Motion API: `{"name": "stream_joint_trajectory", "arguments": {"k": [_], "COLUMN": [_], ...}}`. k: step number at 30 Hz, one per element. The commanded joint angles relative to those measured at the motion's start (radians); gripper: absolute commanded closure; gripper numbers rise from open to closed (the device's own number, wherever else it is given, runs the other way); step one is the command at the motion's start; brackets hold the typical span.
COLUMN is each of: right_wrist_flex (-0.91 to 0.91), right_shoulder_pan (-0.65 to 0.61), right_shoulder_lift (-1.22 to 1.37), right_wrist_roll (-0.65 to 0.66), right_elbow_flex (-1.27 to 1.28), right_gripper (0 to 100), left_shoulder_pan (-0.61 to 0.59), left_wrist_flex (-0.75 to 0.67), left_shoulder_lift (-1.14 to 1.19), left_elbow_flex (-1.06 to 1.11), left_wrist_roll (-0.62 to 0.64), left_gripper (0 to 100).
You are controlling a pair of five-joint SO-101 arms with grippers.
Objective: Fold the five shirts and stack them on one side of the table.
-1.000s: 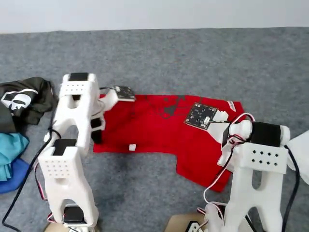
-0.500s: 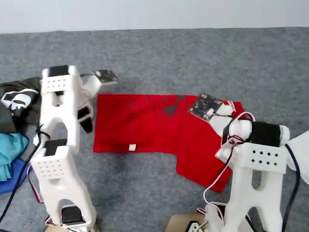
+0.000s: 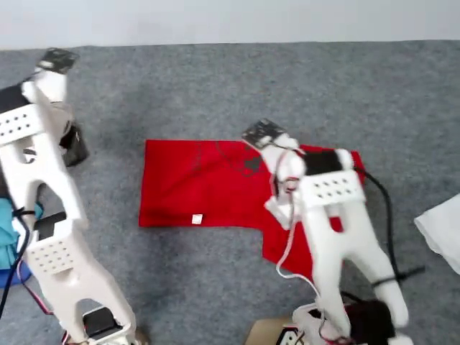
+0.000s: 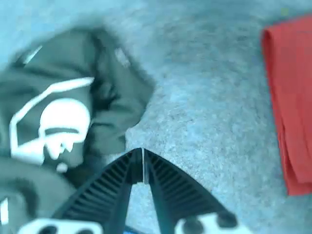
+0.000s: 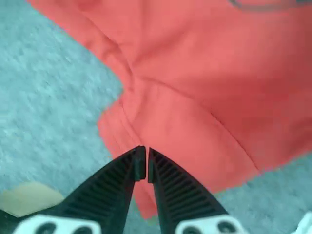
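Note:
A red shirt [image 3: 201, 188] lies flat in the middle of the grey table, with its right part folded over and a lower flap [image 5: 195, 141] sticking out toward the front. My right gripper [image 5: 143, 162] hangs shut just above that flap's edge, holding nothing. The right arm [image 3: 327, 194] covers the shirt's right side in the high view. A crumpled black shirt [image 4: 68, 122] with a white print lies at the table's left. My left gripper [image 4: 143, 165] is shut and empty beside it, over bare table. The red shirt's left edge [image 4: 292, 97] lies well off to the side.
A teal and blue bundle of cloth [image 3: 8, 223] lies at the left edge behind the left arm [image 3: 43, 180]. A white cloth [image 3: 442, 230] sits at the right edge. A tan patch [image 5: 24, 195] lies near the table's front.
My left arm has swung left, off the red shirt's left edge, over to the black shirt. My right arm has swung left from the shirt's right corner across its right half.

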Motion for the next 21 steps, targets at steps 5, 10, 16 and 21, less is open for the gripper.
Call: {"name": "stream_joint_trajectory", "arguments": {"k": [5,10,16,21], "right_wrist_flex": [-0.012,-0.005,-0.005,-0.001], "right_shoulder_pan": [-0.067,-0.079,-0.104,-0.102], "right_shoulder_lift": [0.26,0.429,0.573,0.628], "right_wrist_roll": [-0.043,-0.044,-0.044,-0.04], "right_elbow_flex": [-0.25,-0.385,-0.419,-0.413], "right_gripper": [98.8,98.8,98.8,98.8], "left_shoulder_pan": [-0.044,-0.046,-0.048,-0.048], "left_wrist_flex": [0.029,0.029,0.029,0.028], "left_shoulder_lift": [-0.063,-0.06,-0.058,-0.058], "left_elbow_flex": [-0.031,-0.031,-0.031,-0.031], "left_wrist_roll": [0.163,0.167,0.167,0.167], "left_gripper": [100,100,100,100]}}
